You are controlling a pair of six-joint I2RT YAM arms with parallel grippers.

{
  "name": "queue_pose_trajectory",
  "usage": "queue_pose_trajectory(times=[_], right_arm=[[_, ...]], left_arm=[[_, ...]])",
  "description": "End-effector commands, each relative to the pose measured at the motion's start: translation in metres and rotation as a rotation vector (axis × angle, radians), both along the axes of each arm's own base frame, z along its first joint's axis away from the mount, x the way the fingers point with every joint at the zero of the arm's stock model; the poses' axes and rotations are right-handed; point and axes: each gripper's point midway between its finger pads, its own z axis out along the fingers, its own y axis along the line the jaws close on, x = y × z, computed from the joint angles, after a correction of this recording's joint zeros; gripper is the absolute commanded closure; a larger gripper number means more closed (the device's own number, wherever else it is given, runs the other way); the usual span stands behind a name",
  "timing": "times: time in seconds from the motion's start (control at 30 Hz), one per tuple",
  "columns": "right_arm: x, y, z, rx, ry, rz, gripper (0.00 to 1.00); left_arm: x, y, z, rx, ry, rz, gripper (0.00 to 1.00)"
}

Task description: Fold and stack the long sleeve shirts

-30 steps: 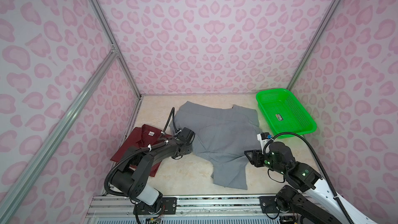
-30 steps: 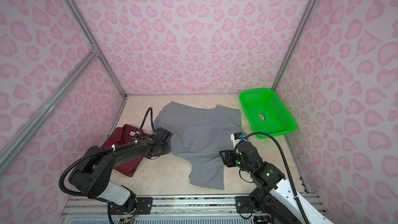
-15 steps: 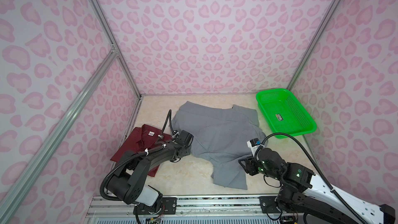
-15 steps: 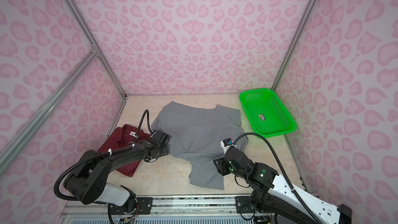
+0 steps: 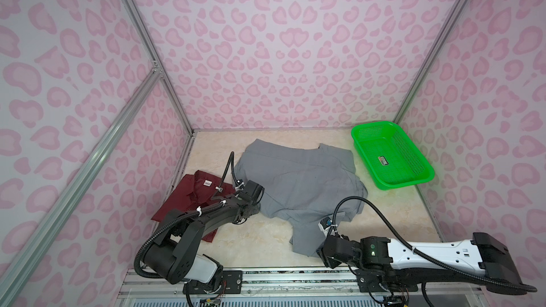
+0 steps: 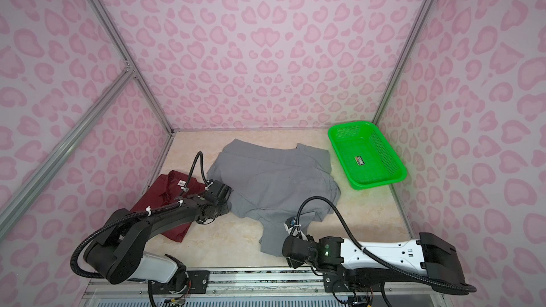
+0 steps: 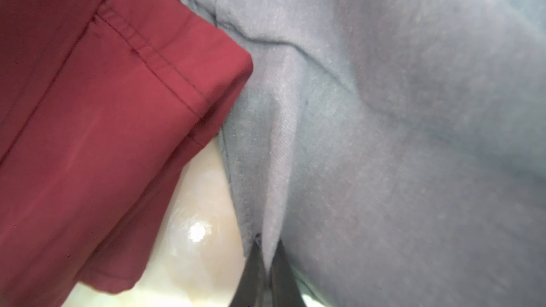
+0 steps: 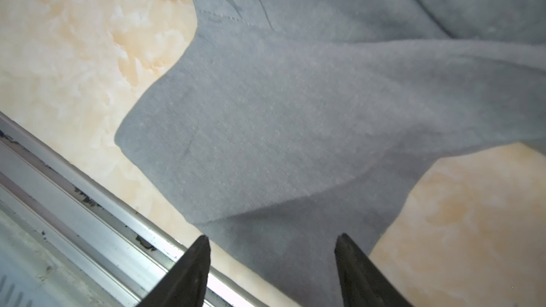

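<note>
"Pinching a raised ridge of the grey shirt [image 7: 384,143], the left pincer [image 7: 267,261] is clenched on it, just beside the maroon shirt [image 7: 103,113]," says the first observer. "Both top views hide its tips under the wrist."

"And the right pincer [image 8: 271,240]?"

"Its jaws stand apart over the grey shirt's near flap, at that shirt's five o'clock. Whether they touch cloth is unclear."

"Where do the shirts lie?"

"The grey one spreads mid-bench [image 5: 257,240]. The maroon one lies folded at its eight o'clock, partly covered by the left arm. A green basket [image 5: 399,183] sits at two o'clock, its label too small to read."
</note>
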Motion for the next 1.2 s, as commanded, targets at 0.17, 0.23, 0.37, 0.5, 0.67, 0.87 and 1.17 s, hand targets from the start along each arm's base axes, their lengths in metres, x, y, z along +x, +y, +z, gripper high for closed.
queue_pose_trajectory(times=[0.17,0.23,0.37,0.5,0.67,0.87,1.17], right_arm=[[-0.007,-0.004,-0.024,-0.002,0.041,-0.068,0.29],[-0.009,-0.006,-0.028,-0.009,0.056,-0.067,0.37],[-0.017,-0.007,-0.042,-0.022,0.1,-0.061,0.66],[-0.015,-0.006,-0.031,-0.048,0.088,-0.052,0.98],[0.008,-0.007,0.032,0.016,-0.068,-0.065,1.0],[0.037,-0.04,0.134,0.124,-0.202,-0.13,1.0],[0.061,-0.095,0.264,0.142,-0.379,-0.175,1.0]], left_arm=[[-0.012,-0.002,0.041,-0.074,-0.035,-0.018,0.96],[-0.012,-0.003,0.055,-0.093,-0.061,-0.019,0.96],[-0.014,-0.001,0.075,-0.108,-0.092,-0.022,0.96],[-0.017,-0.004,0.082,-0.13,-0.094,-0.035,0.96],[-0.021,0.002,0.09,-0.116,-0.112,-0.036,0.96],[-0.028,0.004,0.09,-0.125,-0.113,-0.047,0.96],[-0.041,0.007,0.087,-0.147,-0.103,-0.056,0.96]])
